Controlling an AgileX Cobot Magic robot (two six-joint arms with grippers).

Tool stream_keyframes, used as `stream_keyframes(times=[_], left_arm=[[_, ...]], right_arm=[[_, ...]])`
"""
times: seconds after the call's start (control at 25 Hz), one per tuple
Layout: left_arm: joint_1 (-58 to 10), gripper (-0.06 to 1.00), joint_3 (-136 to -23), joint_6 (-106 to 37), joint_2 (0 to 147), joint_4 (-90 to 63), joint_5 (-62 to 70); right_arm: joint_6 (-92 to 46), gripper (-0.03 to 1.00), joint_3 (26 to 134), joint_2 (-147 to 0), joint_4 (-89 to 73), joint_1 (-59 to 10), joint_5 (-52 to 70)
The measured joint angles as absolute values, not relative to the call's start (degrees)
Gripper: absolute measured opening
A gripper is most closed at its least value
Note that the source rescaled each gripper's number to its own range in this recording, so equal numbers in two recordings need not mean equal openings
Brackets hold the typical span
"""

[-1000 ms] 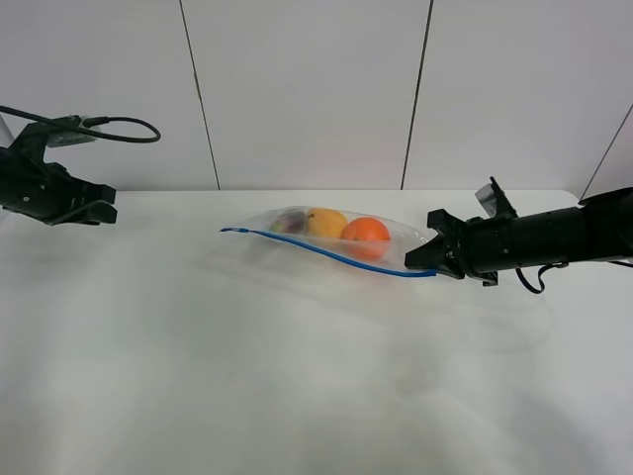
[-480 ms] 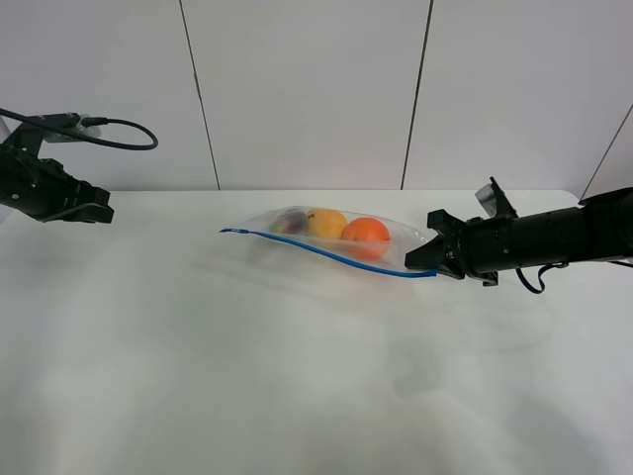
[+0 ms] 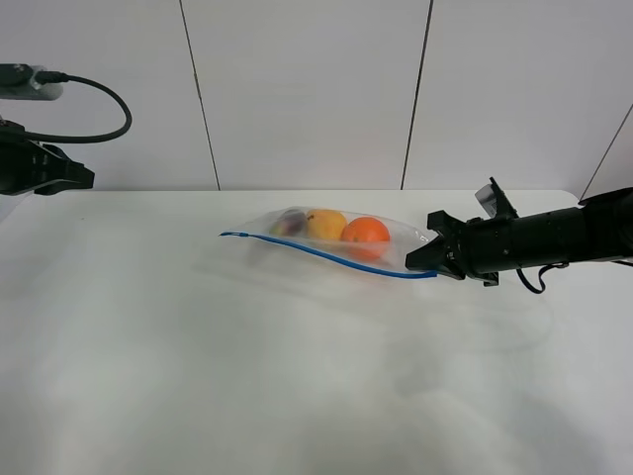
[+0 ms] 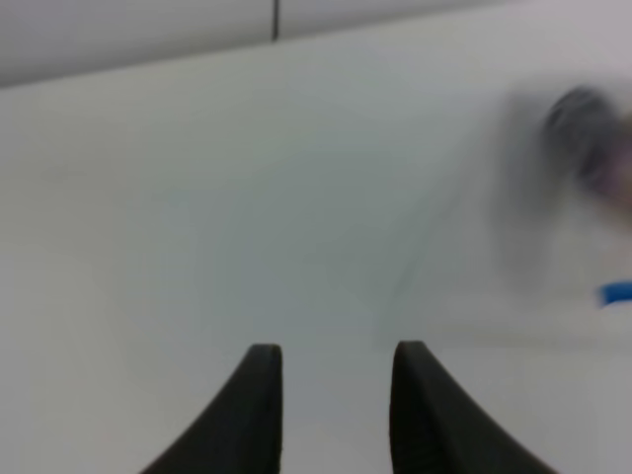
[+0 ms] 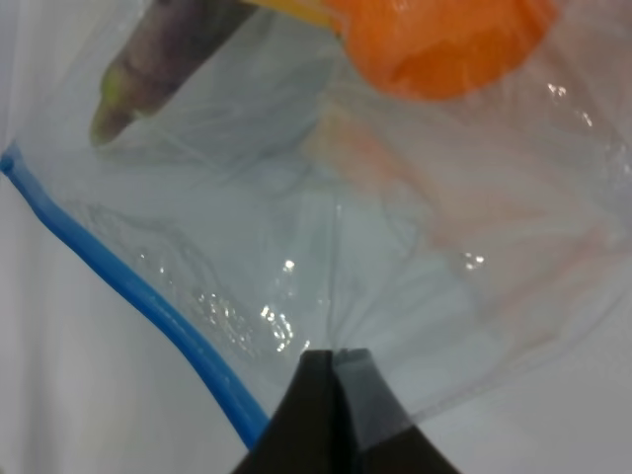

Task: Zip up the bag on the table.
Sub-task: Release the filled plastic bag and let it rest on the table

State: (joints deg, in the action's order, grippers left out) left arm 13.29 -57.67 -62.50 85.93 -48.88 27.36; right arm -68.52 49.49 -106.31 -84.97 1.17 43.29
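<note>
Pinching the bag (image 3: 326, 239) (image 5: 395, 247) at its right end, the right fingers (image 3: 435, 255) (image 5: 326, 395) are pressed together on a fold of clear plastic, just beside the end of the blue zipper strip (image 3: 316, 249) (image 5: 128, 286). Bag lies on the white desk (image 3: 297, 376), toward the back, slightly right of middle, strip along its near edge. Inside: orange (image 3: 366, 233) (image 5: 434, 49) nearest the right fingers, then yellow fruit (image 3: 326, 222), then purple eggplant (image 3: 288, 222) (image 5: 168, 59). Left fingers (image 3: 69, 178) (image 4: 259, 395) sit far left near the desk's back edge, well apart from the bag, parted with a clear gap, holding nothing. Left wrist view is blurred.
</note>
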Motion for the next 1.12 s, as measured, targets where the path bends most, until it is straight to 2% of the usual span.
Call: stream_keyframes(times=[0.16,0.28,0.88,1.12], left_arm=[[14.5,0.77,-52.5,-74.6,83.3,-63.8,27.0],[15.9,0.77,-50.0,-79.6,82.9,-68.9,27.0],[17.0,0.77,-48.6,-80.7,65.4,-69.7,26.9],[12.5,0.77,-48.6,-80.4,56.6,-69.1,27.9]], right_arm=[[-68.6,0.00,49.5,-106.3,-84.0,1.2,43.3],[-68.6,0.00,49.5,-106.3,-83.5,1.2,43.3],[-68.7,0.00,49.5,-106.3,-83.9,1.2,43.9],[-68.7,0.00,49.5,-106.3,-84.0,1.2,43.9]])
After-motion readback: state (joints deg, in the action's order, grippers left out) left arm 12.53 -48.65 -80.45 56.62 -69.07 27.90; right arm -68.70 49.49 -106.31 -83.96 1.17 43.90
